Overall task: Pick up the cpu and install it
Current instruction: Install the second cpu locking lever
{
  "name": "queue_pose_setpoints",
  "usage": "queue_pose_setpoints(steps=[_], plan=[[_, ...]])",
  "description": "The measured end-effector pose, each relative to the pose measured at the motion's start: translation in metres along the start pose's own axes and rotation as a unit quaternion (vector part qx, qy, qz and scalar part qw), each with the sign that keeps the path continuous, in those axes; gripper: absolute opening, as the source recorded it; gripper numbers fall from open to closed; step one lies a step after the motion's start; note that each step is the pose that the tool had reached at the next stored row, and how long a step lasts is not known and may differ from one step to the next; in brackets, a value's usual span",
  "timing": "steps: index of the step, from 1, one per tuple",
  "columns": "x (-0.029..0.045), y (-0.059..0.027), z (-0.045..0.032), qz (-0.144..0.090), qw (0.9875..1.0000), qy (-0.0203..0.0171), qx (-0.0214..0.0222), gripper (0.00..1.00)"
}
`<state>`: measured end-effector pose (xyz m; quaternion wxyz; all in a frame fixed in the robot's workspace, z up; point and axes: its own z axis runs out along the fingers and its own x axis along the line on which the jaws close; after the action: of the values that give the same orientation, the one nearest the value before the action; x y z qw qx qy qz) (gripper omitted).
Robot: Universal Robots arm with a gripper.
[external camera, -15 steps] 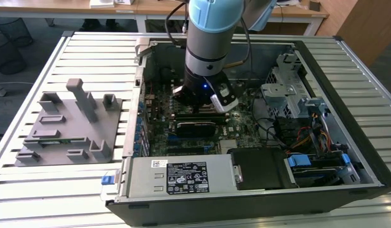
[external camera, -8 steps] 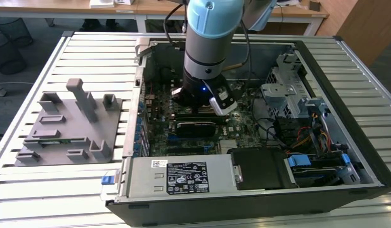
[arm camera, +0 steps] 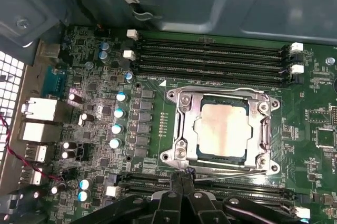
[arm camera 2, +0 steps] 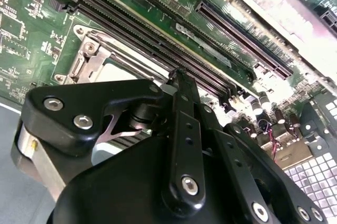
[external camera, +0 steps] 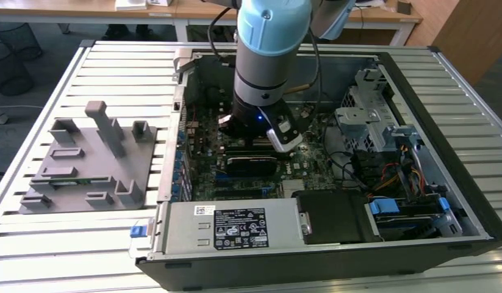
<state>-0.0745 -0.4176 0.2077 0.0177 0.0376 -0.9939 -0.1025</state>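
The computer case (external camera: 446,201) lies open around the arm (external camera: 267,55), motherboard (arm camera: 95,76) below it. Just ahead of the pincer (arm camera: 181,177), whose fingers are pressed together and hold nothing, the cpu (arm camera: 221,129) sits seated inside its metal socket frame (arm camera: 181,129).

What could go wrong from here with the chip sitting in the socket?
The cpu lies in the socket frame with the retention frame lying flat around it; if it is not fully seated, pressing could damage contacts. The gripper sits at the frame's edge, close to the memory slots, so a sideways move might catch the frame or a slot.
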Motion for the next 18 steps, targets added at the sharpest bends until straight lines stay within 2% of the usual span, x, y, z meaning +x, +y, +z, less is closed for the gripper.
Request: queue_pose_setpoints(steps=[12, 18], plan=[[0.0054, -0.0041, 0.0035, -0.001, 1.0, -0.0007, -0.0099, 0.11], [0.0086, -0.0048, 0.0082, -0.001, 0.9998, -0.0015, -0.0206, 0.11]])
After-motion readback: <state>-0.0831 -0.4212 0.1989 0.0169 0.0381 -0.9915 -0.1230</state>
